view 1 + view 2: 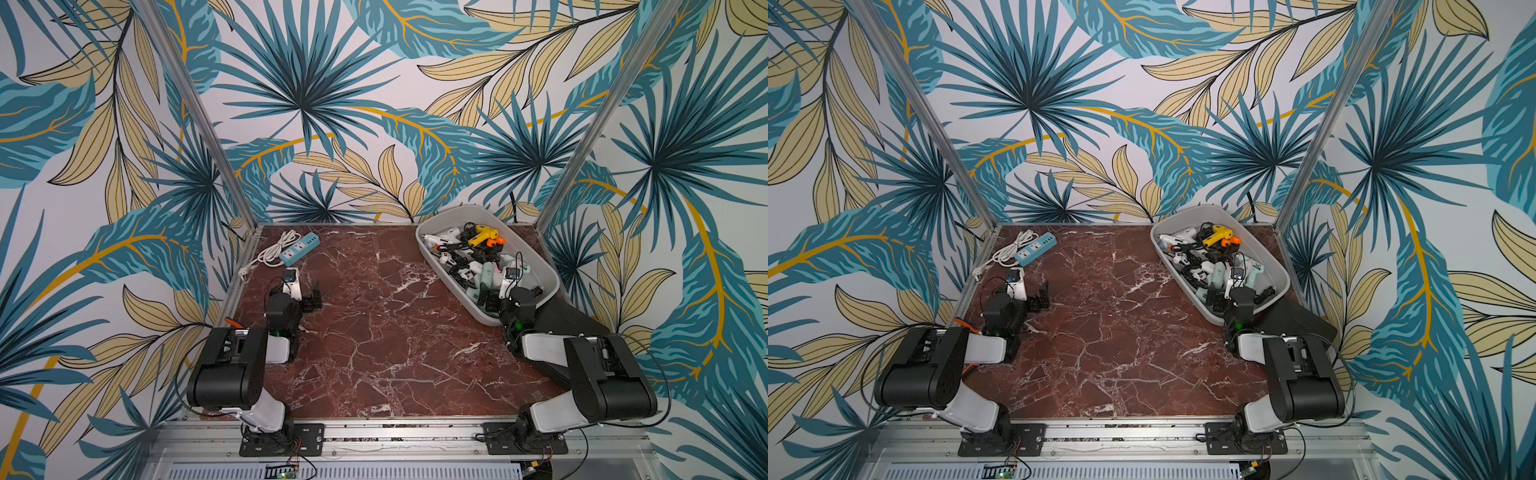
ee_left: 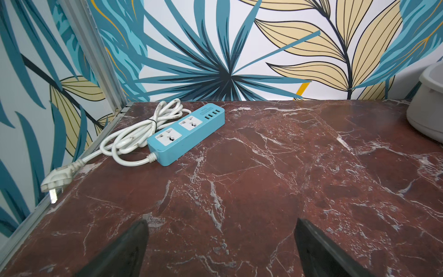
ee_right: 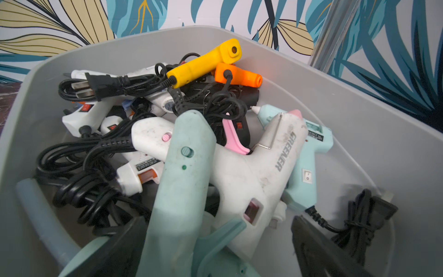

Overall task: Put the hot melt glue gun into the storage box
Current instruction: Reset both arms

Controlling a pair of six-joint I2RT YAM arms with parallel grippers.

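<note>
The light grey storage box [image 1: 457,216] [image 1: 1192,216] stands at the back right of the table and holds several hot melt glue guns with tangled black cords. A yellow one [image 1: 482,235] [image 3: 203,62] lies at its far end. My right gripper [image 1: 513,297] [image 1: 1239,296] [image 3: 219,223] hangs open over the box's near end. A mint green glue gun [image 3: 184,167] lies between its fingers, leaning on a white glue gun [image 3: 239,172]. My left gripper [image 1: 313,297] [image 1: 1042,295] [image 2: 220,223] is open above bare table at the left, holding nothing.
A blue power strip [image 1: 299,248] [image 2: 187,134] with a coiled white cable [image 2: 134,136] lies at the back left corner. A flat black case [image 1: 573,320] lies under my right arm beside the box. Aluminium frame posts [image 1: 199,120] rise at both back corners.
</note>
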